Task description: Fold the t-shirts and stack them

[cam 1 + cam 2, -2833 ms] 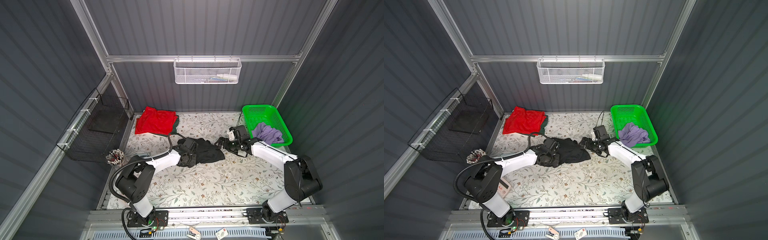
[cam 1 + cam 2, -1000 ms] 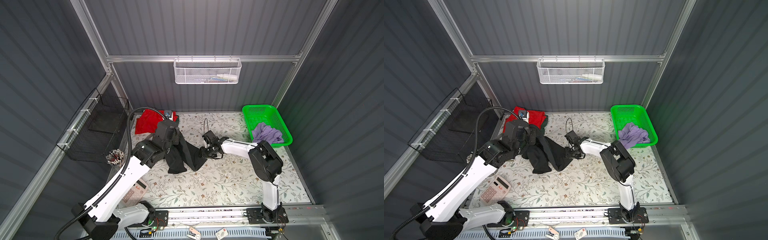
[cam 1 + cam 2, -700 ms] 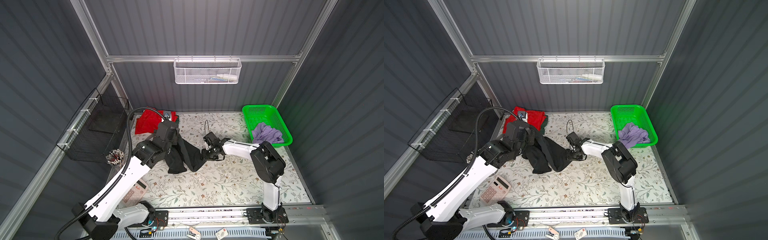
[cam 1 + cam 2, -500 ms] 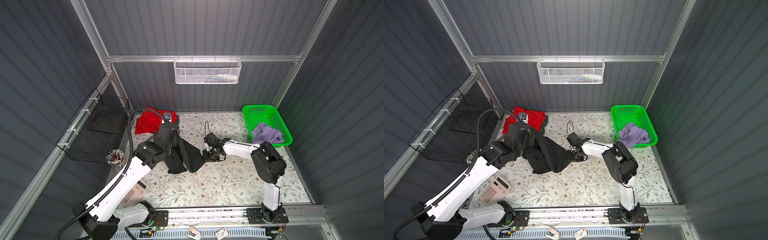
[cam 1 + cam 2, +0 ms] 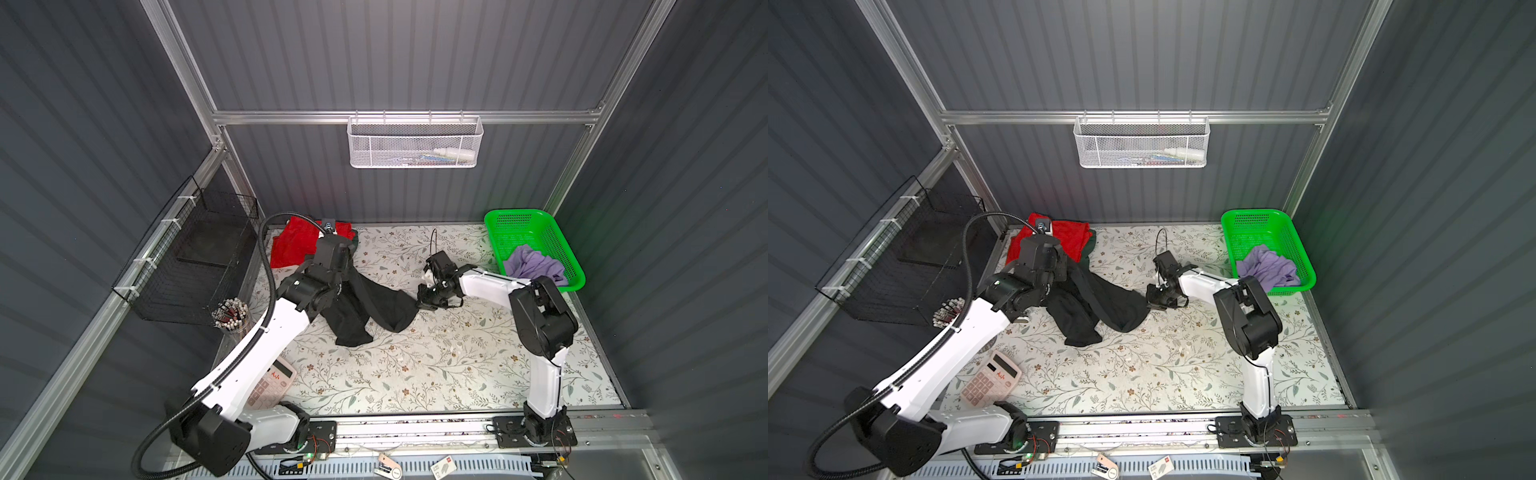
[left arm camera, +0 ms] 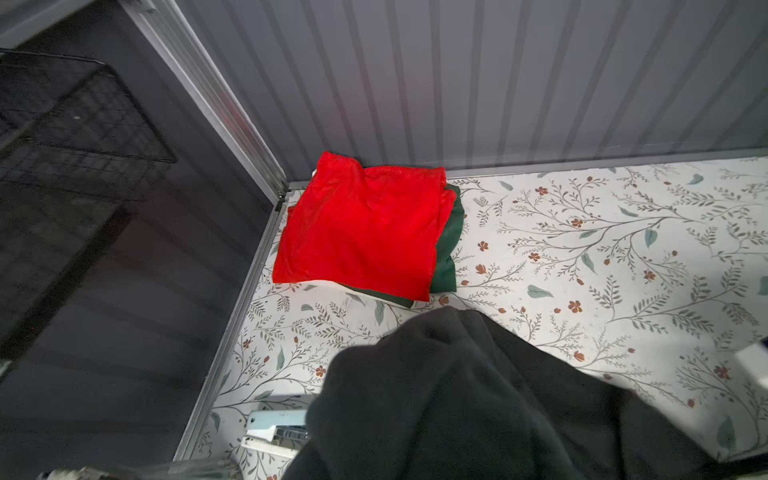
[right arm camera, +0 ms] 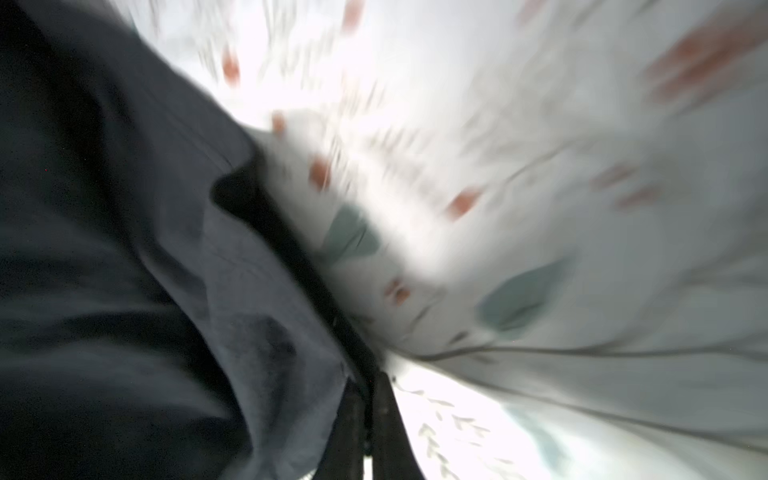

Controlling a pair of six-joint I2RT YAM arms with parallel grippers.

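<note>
The left gripper, closed, holds the black t-shirt raised near the back left corner of the worktop; the right gripper is closed tightly on its opposite edge.

Left claw, held high, clamps the large black cloth t-shirt; right claw, held low, pinches its edge.

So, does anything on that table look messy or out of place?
Yes. The black shirt is twisted and bunched mid-table, not flat. A lavender shirt sits crumpled in the green basket, and a calculator lies near the front left corner.
</note>
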